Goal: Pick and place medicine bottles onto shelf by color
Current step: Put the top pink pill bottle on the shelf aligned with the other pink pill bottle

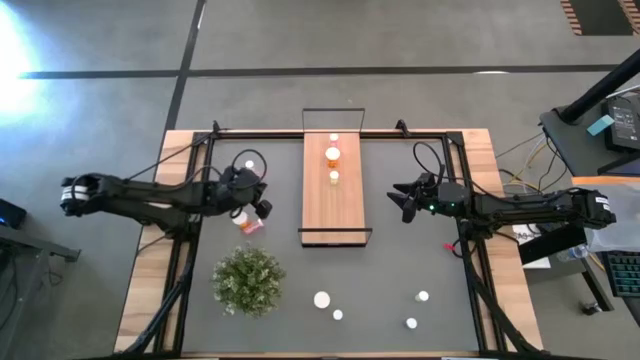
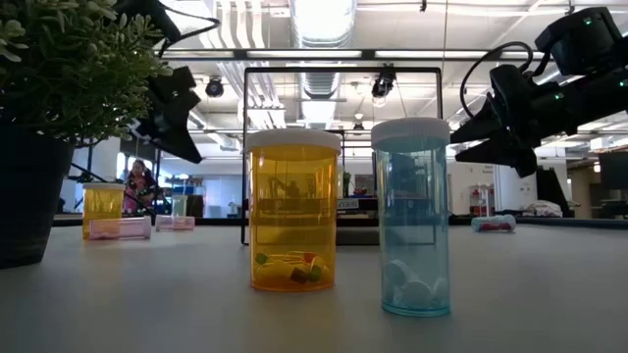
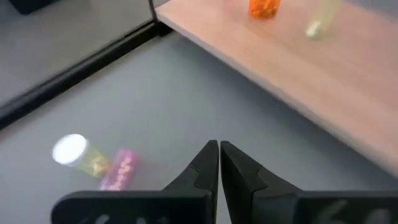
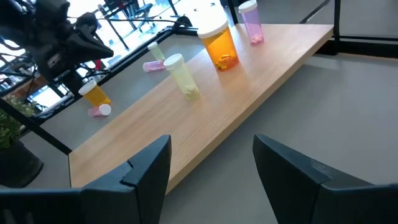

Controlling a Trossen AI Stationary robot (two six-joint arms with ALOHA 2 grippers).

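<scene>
Only the table-level camera shows a blue bottle (image 2: 415,218); overhead, the left hand (image 1: 262,209), pressed together, and right hand (image 1: 403,203), spread empty, flank the shelf (image 1: 333,200).

A light-brown wooden shelf (image 4: 205,118) carries an orange bottle (image 4: 219,43), a pale yellow-green bottle (image 4: 181,76) and a pink bottle (image 4: 251,22), all white-capped, over a dark grey mat (image 1: 380,280).

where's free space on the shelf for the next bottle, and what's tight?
The shelf is bare across its near half, from the yellowish bottle down to the black end frame. Its far half is crowded: the pink bottle, orange bottle and yellowish one line up there. The mat between the shelf and the open right end effector is also clear.
</scene>
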